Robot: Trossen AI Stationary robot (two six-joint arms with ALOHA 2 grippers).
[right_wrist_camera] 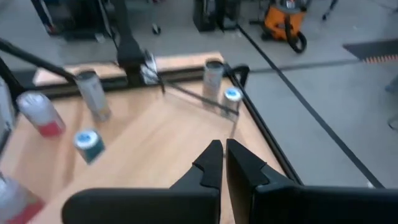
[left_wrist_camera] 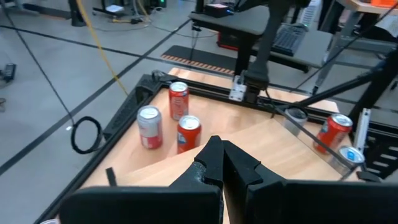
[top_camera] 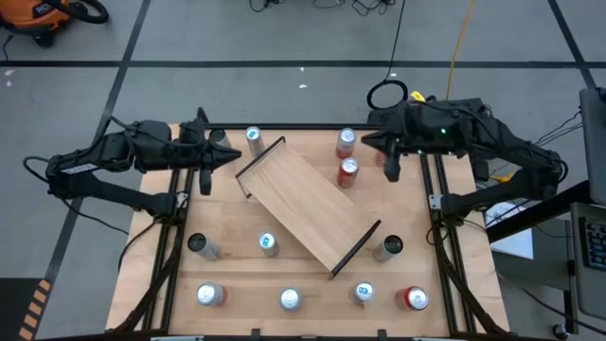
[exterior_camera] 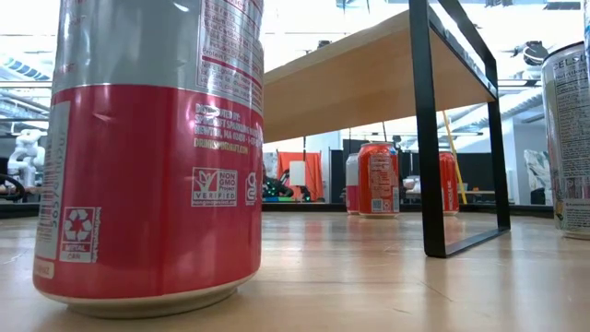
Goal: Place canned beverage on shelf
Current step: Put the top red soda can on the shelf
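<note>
Two arms hang folded over the far corners of the bench [top_camera: 237, 275], both empty. The left end effector [top_camera: 233, 156] sits at about ten o'clock, tips pressed together; the right end effector [top_camera: 368, 140] sits at about one o'clock, likewise closed. The shelf [top_camera: 308, 204], a pale wood board with black end rails, stands diagonally at centre with nothing on it. Red cans [top_camera: 347, 157] stand just beyond its far edge; other cans line the near side, including a red one [top_camera: 414, 299] at five o'clock.

Probably a robotics lab (taped concrete floor [top_camera: 284, 38], orange shop vacuum [top_camera: 43, 17]).
</note>
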